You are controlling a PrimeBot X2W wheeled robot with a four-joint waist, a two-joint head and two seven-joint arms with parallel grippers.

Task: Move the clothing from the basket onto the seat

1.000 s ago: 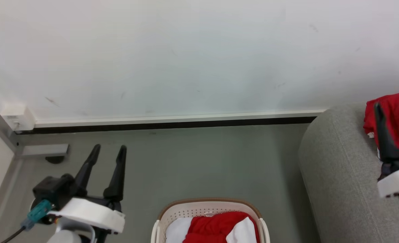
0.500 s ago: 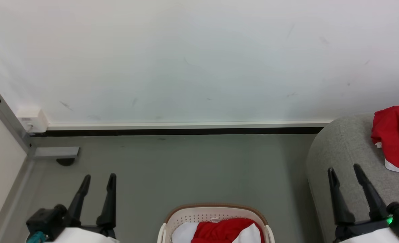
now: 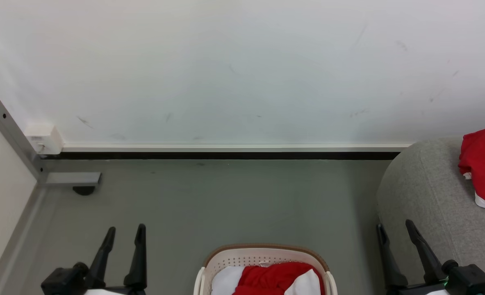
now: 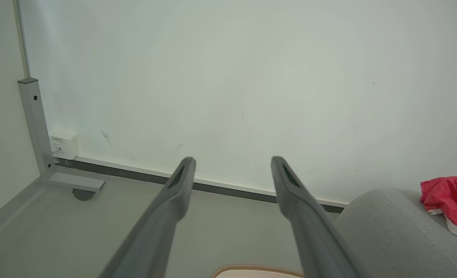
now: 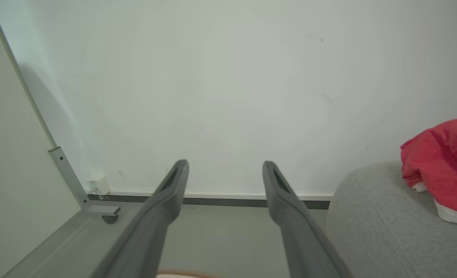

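The left hand (image 3: 126, 228) hangs low on the left, its two dark fingers spread wide and holding nothing. From its own wrist camera, there is only open air between those fingers, with the pale wall (image 4: 228, 77) behind them. The right hand (image 3: 394, 225) sits low on the right, its fingers just as wide apart and empty. Its tips show against the rounded end of the grey sofa (image 3: 422, 192), and I cannot tell whether they touch it.

Between the two hands, at the bottom edge of the head view, the basket (image 3: 267, 247) stands on the grey floor (image 3: 226, 196), only its far half in the picture. The clothing (image 3: 273, 276) lies inside it, a red heap with white panels on either side.

A second red garment (image 3: 482, 164) lies on top of the sofa at the right edge, a white hem along its lower side, well apart from both hands. At the far left a grey metal post (image 3: 8, 127) meets the floor beside a small white box (image 3: 43, 139) on the wall.
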